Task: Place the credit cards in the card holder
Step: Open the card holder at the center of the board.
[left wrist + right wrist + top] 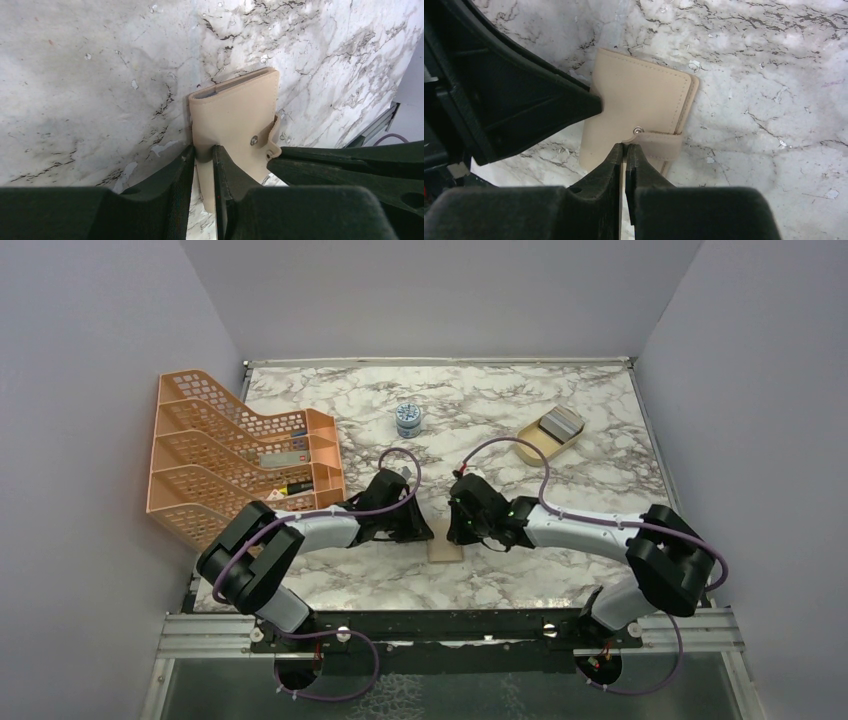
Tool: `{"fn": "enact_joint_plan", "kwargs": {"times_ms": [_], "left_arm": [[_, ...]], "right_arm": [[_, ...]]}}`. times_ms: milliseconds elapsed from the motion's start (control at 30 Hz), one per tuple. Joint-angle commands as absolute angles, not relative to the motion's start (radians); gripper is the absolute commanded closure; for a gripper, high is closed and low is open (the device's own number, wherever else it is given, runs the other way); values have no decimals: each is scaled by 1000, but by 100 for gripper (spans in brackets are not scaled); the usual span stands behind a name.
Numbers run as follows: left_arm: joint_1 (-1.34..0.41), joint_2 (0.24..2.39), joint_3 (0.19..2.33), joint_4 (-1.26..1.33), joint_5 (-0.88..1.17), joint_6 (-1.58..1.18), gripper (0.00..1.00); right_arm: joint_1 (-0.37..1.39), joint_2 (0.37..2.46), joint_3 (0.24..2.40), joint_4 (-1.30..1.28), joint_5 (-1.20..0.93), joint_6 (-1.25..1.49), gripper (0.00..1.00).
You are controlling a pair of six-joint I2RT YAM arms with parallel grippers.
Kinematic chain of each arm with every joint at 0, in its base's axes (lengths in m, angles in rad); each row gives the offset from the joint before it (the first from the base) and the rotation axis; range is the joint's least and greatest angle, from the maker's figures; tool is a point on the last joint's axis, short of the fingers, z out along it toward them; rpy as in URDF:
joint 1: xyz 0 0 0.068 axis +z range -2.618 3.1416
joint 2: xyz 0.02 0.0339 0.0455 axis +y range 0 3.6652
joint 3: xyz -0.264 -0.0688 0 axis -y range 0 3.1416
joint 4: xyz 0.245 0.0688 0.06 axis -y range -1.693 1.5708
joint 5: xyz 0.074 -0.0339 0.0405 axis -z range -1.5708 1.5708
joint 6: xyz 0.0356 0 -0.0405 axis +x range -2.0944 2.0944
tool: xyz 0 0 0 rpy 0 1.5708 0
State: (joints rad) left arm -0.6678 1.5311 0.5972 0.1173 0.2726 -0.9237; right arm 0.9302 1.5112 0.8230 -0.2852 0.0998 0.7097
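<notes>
1. Top external view: just in from the middle of the near edge of the marble table [500, 580], the tan card holder [445, 553] sits folded shut between the two arms' tips.
2. From the left wrist, the left gripper [203, 150] is closed down to a narrow gap. The holder's left long edge is caught between its fingers [186, 172].
3. From the right wrist, the right gripper [624, 147] is pressed almost together, with only a pale sliver showing between the pads. Its tips are on the end of the snap tab [659, 142], right by the metal stud [638, 130].
4. The tab wraps round the holder's right edge onto the front cover. The cover is plain stitched tan and I can read no brand on it.
5. Farther in, around the middle of the table, stands a small round jar [408, 419] with a blue pattern too small to read.
6. Toward the far right corner lies a beige dish [532, 452]. It holds a silvery-grey stack that looks like the credit cards [562, 422]; any print on them is too small to make out.
7. Along the left edge is an orange mesh tiered tray [200, 440]. A few small items lie in it, and their labels are unreadable from here.
</notes>
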Motion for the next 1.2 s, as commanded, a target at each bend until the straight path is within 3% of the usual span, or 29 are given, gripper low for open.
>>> {"fn": "enact_joint_plan", "kwargs": {"times_ms": [0, 267, 633, 1167], "left_arm": [[-663, 1532, 609, 62, 218, -902, 78], [-663, 1413, 651, 10, 257, -916, 59], [-662, 1196, 744, -241, 111, -851, 44], [-655, 1137, 741, -303, 47, -829, 44]], "right_arm": [[936, 1445, 806, -255, 135, 720, 99], [937, 1320, 759, -240, 152, 753, 99], [937, 1270, 753, -90, 11, 815, 99], [937, 1244, 762, -16, -61, 874, 99]]}}
